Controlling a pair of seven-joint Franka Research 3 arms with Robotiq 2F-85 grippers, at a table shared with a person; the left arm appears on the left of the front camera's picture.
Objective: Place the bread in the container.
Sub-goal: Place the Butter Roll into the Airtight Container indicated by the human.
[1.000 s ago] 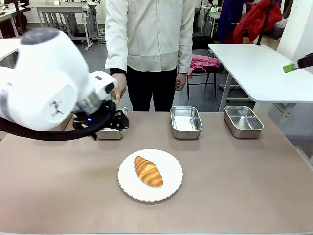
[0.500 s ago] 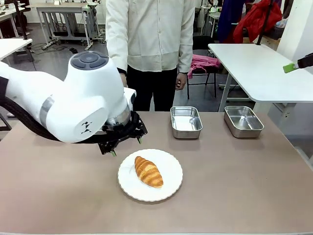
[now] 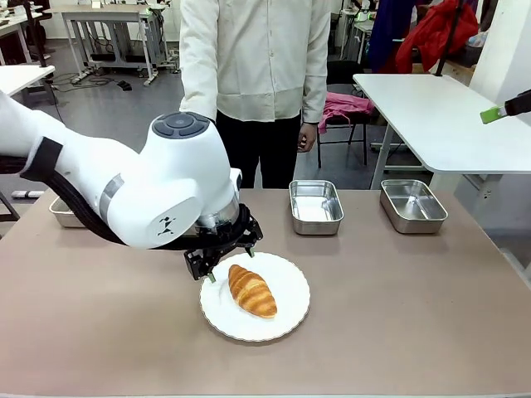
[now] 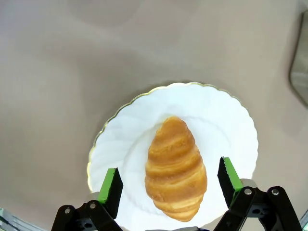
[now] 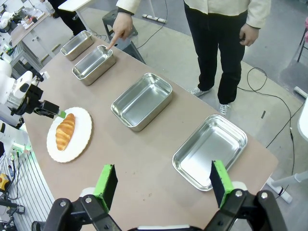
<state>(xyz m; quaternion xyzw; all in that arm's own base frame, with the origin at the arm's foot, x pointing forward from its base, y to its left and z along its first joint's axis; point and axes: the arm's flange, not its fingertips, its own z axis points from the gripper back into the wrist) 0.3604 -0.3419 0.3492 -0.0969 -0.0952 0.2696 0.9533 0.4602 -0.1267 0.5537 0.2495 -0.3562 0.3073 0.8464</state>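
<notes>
**Croissant on the plate, left gripper spread wide over it**

Croissant [image 3: 252, 290] was lying roughly in the middle of the round white plate [image 3: 286, 282], long axis slanted, with bare white showing all the way round it out to the scalloped, gold-lined rim. In the left wrist view the croissant [image 4: 175, 168] ran straight up between the fingers, and the left gripper [image 4: 170, 183] had its jaws wide apart. There was one green pad [image 4: 110, 190] on each side, with a clear strip of plate [image 4: 216, 120] between each pad and the crust, so nothing was touching. From the front the left gripper [image 3: 231, 265] hung over the plate's far-left edge, by the croissant's far tip. How high off the plate it was, I couldn't tell.

Plenty of room otherwise: the brown table [image 3: 398, 315] was bare on the near side and to the right of the plate.

Four shiny steel pans sat in a row along the far edge, well apart from the plate. In the right wrist view a person's hand [image 5: 122, 26] pointed a finger down at the rim of the second pan [image 5: 94, 62], with the end pan [image 5: 79, 43] just beside it, then the third pan [image 5: 143, 100] and the fourth pan [image 5: 210, 150]. All four looked empty.

The right gripper [image 5: 162, 182] was held high above the table, jaws wide, nothing between them.
</notes>
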